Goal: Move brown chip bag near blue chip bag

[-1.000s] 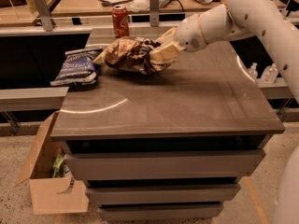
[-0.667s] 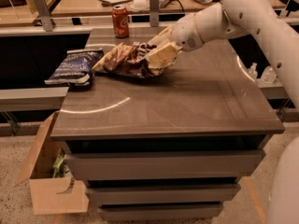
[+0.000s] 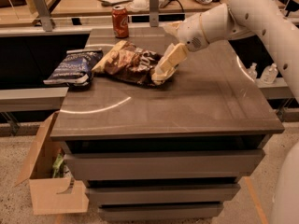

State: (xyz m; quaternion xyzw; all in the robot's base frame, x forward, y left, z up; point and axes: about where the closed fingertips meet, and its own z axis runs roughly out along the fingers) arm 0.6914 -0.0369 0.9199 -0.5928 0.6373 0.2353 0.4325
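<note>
The brown chip bag point(image 3: 128, 62) lies on the grey-brown tabletop point(image 3: 187, 106) at the back left, dark brown with tan ends. Its left end almost touches the blue chip bag point(image 3: 74, 66), which lies at the table's left edge. My gripper point(image 3: 161, 74) reaches down from the right on the white arm point(image 3: 219, 22). It is open at the brown bag's right end, low over the table.
A red soda can point(image 3: 120, 21) stands at the table's back edge, just behind the bags. An open cardboard box point(image 3: 46, 171) sits on the floor at the left. Two small bottles point(image 3: 269, 73) stand on a ledge to the right. Drawers front the table below.
My gripper has opened and let go of the brown bag; the bag now rests on the table, close to the blue one.
</note>
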